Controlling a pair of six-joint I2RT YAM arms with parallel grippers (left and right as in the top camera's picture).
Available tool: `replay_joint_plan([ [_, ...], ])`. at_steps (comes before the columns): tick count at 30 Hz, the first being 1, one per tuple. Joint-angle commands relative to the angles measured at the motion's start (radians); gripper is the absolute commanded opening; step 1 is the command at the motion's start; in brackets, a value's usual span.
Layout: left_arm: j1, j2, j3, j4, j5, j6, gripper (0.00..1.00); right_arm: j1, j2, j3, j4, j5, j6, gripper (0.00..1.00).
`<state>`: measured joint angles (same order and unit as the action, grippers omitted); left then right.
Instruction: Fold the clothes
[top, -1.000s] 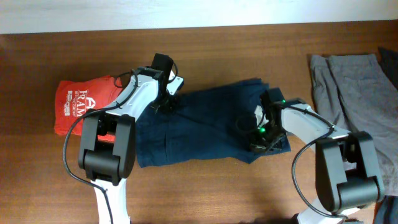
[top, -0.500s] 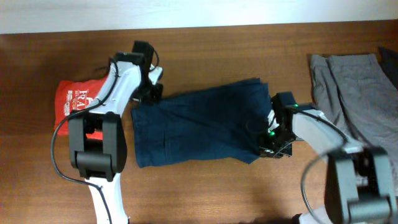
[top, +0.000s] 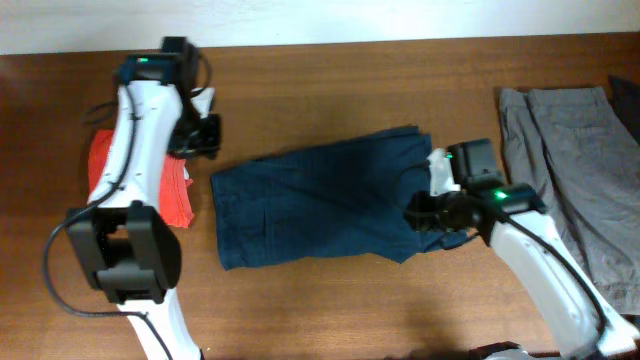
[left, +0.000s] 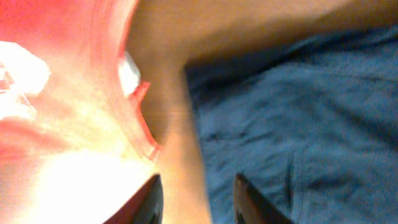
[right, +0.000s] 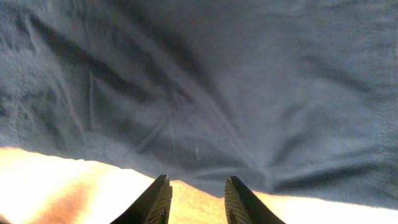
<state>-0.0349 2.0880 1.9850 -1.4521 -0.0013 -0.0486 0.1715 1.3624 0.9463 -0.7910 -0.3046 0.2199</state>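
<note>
The left tool (left: 196, 188) and right tool (right: 197, 184) hung parted, empty, at either end of the shorts (top: 310, 205) (apparently placed for another fold).

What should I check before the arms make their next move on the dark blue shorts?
1. The left claw is open and empty: ok.
2. The right claw is open and empty: ok.
3. The left claw hangs over bare table, between the red garment and the dark blue shorts: ok.
4. The right claw is at the shorts' edge: ok.
5. The shorts lie flat everywhere: cannot tell, the right arm covers their right end.
6. The grey garment is fully in view: not ok, it runs past the picture's edge.
</note>
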Motion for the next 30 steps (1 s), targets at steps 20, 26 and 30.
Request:
replay_joint_plan([
  [20,0.101,-0.052,-0.325,0.053,0.179,-0.060,0.37,-0.104,0.429,0.002,0.156,0.026,0.069,0.45],
  [26,0.101,-0.052,-0.560,0.272,0.287,-0.061,0.45,-0.151,0.429,0.002,0.121,-0.014,-0.007,0.45],
  [30,0.100,-0.052,-0.671,0.405,0.405,-0.064,0.56,-0.139,0.429,0.002,0.126,-0.013,-0.006,0.45],
])
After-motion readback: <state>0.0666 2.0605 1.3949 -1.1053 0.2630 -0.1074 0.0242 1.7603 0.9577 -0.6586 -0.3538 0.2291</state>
